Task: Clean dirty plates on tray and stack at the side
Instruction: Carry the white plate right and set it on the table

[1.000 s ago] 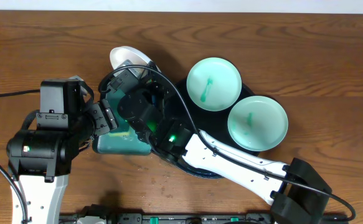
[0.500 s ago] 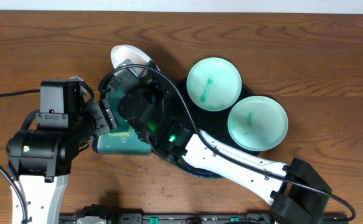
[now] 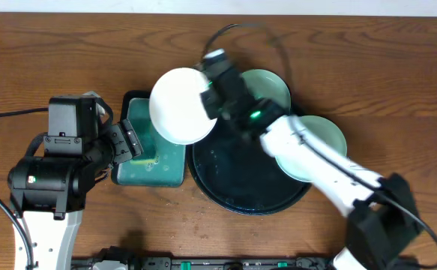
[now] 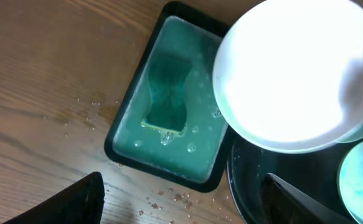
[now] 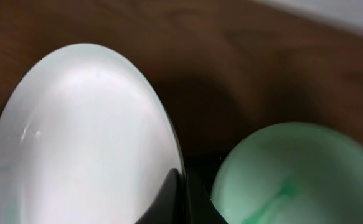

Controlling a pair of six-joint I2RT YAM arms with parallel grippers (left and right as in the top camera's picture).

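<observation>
My right hand [image 3: 207,101], clamped on the rim of one clean white plate [image 3: 175,106], holds it over the rectangular wash tray [image 3: 139,171]; my left hand [image 3: 127,142] gapes empty; two teal-smeared plates [image 3: 319,142] lie uncleaned on the round black tray [image 3: 233,191], nothing stacked yet.

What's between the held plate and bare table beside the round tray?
The white plate, pinched at its rim by the right pincer, hangs over the small rectangular tray of teal liquid, with the open left pincer just past that. Leftward is blocked. The table behind the round tray looks free.
</observation>
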